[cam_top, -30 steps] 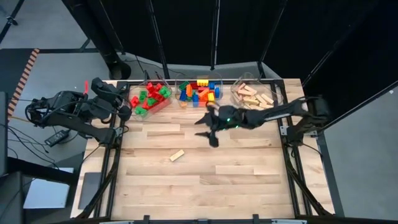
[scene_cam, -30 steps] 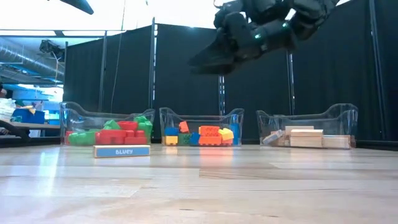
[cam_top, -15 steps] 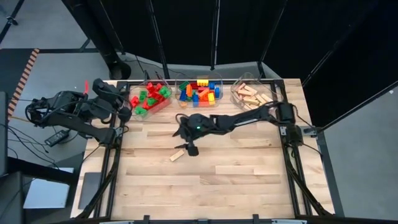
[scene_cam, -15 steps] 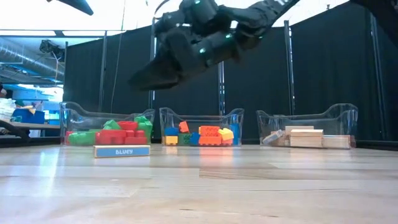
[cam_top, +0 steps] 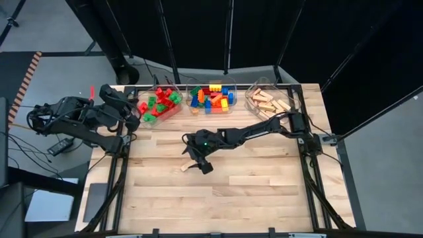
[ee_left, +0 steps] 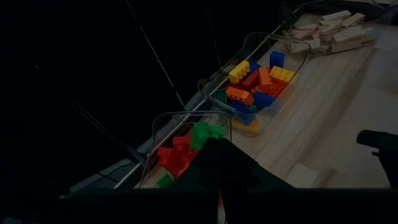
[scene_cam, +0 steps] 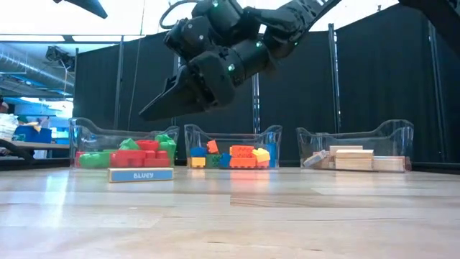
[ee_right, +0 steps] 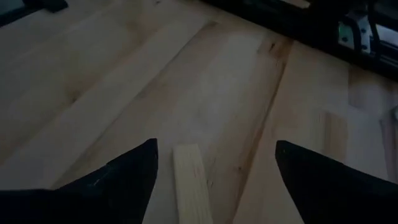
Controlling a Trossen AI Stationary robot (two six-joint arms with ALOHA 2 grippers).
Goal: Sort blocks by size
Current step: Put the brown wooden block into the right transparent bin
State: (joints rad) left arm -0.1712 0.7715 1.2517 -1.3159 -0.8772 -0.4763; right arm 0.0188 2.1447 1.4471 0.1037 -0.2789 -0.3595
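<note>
One tan wooden bar (cam_top: 188,165) lies flat on the table near its middle; in the low view its side (scene_cam: 140,175) bears a blue label. My right gripper (cam_top: 197,161) hangs open just above it, slanting down, and its fingers (ee_right: 130,180) stand on either side of the bar (ee_right: 189,183) without touching it. Other blocks fill three clear bins along the far edge. My left gripper (ee_left: 217,171) waits shut at the table's far left corner, holding nothing.
Along the far edge stand a bin of red and green bricks (cam_top: 158,104), a bin of mixed coloured bricks (cam_top: 213,98) and a bin of wooden bars (cam_top: 268,99). Bare wood (cam_top: 251,192) stretches from the loose bar to the near edge.
My right gripper has swung away from the middle bin toward the table's left and near edge, sinking and rolling as it went, and now hangs over the loose wooden bar. The bar has stayed where it was.
</note>
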